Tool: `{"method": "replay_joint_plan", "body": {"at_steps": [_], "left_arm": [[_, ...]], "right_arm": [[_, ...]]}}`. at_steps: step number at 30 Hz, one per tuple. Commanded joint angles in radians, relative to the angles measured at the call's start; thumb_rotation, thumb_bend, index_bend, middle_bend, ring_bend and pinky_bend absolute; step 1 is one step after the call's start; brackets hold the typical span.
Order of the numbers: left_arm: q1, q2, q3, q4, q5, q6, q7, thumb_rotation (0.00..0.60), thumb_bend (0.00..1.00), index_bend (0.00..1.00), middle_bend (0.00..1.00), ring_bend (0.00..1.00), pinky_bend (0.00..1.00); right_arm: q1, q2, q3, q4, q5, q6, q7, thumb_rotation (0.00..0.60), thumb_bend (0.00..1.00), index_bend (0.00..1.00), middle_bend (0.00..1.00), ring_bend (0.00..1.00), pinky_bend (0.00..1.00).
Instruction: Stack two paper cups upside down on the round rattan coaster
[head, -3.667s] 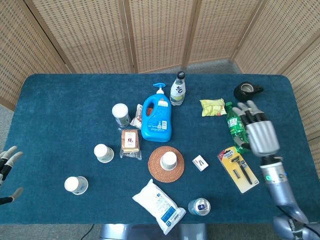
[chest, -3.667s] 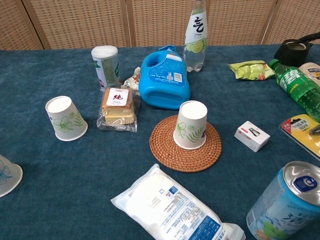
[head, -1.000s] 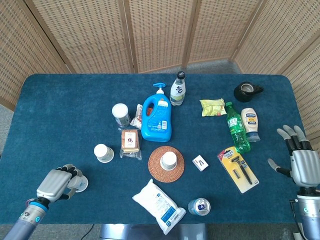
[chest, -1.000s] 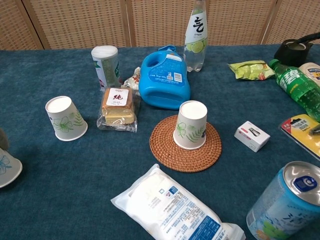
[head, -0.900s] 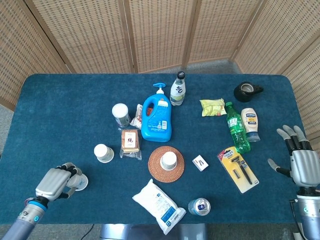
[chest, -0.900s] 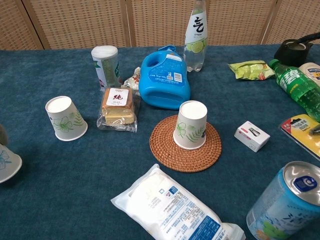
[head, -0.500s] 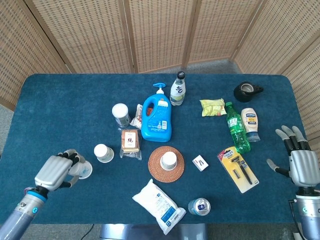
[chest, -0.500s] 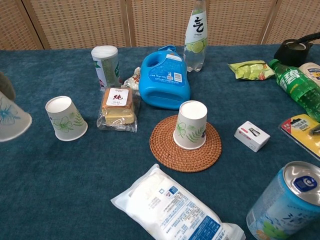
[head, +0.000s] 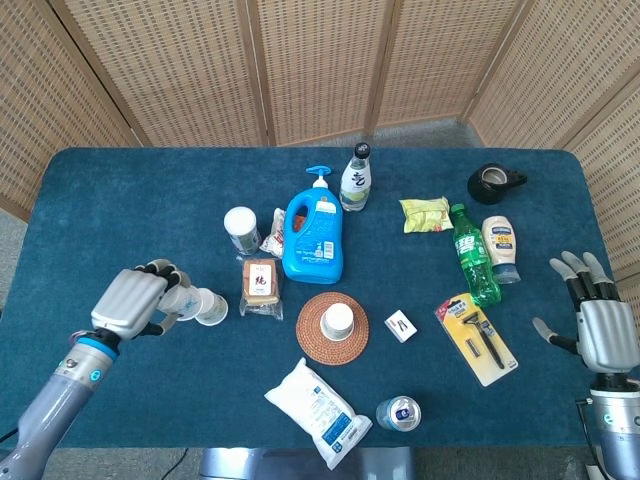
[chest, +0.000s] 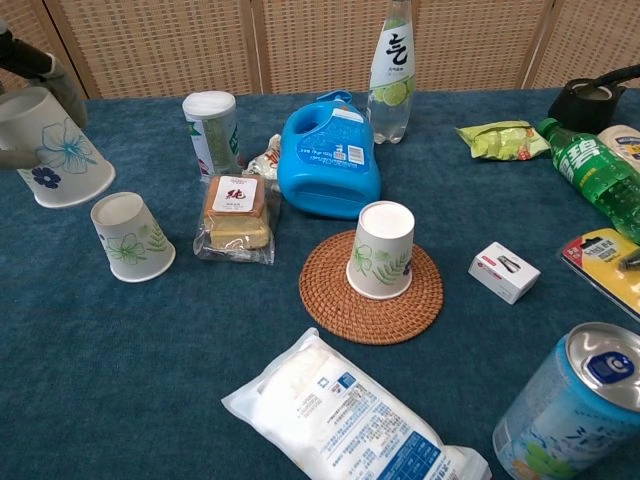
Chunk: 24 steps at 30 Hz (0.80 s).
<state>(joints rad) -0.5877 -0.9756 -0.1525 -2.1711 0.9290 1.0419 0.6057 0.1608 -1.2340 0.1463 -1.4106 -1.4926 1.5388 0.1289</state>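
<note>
A paper cup (chest: 382, 250) with green leaf print stands upside down on the round rattan coaster (chest: 330, 300), near the table's middle; the head view shows this cup (head: 339, 319) and coaster (head: 312, 338) too. My left hand (head: 132, 302) grips a second cup (chest: 58, 150) with blue flower print, lifted off the table and tilted, mouth toward the right. It hangs just above and left of a third, upside-down cup (chest: 132, 236). My right hand (head: 598, 330) hovers open at the table's right edge, holding nothing.
Behind the coaster stand a blue detergent bottle (chest: 330, 160), a clear drink bottle (chest: 392, 65) and a wrapped cake (chest: 236, 212). A white pouch (chest: 345, 415) and a can (chest: 580, 405) lie in front. A small box (chest: 505, 271), razor pack (head: 477, 338) and green bottle (head: 470, 255) are to the right.
My left hand has lifted the flower-print cup from the front left of the table and carried it up and rightward, to beside the third cup. The right hand has moved from over the green bottle to the table's right edge.
</note>
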Motion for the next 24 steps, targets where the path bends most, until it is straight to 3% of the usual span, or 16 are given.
{"method": "replay_joint_plan", "body": {"at_steps": [1,11,24], "left_arm": [[-0.038,-0.030,0.001,0.002,-0.055,0.010,0.042,0.600,0.39,0.31,0.33,0.21,0.38],[-0.099,-0.086,0.023,0.032,-0.150,0.041,0.083,0.600,0.39,0.31,0.33,0.21,0.37],[-0.130,-0.117,0.053,0.066,-0.177,0.050,0.065,0.600,0.39,0.31,0.32,0.21,0.37]], "right_arm": [[-0.001,0.000,0.000,0.001,0.000,-0.001,0.001,0.600,0.22,0.16,0.14,0.00,0.22],[0.000,-0.001,-0.002,0.008,-0.002,-0.007,0.005,0.600,0.23,0.16,0.14,0.00,0.22],[0.000,-0.001,-0.004,0.006,-0.004,-0.009,0.005,0.600,0.23,0.16,0.14,0.00,0.22]]}}
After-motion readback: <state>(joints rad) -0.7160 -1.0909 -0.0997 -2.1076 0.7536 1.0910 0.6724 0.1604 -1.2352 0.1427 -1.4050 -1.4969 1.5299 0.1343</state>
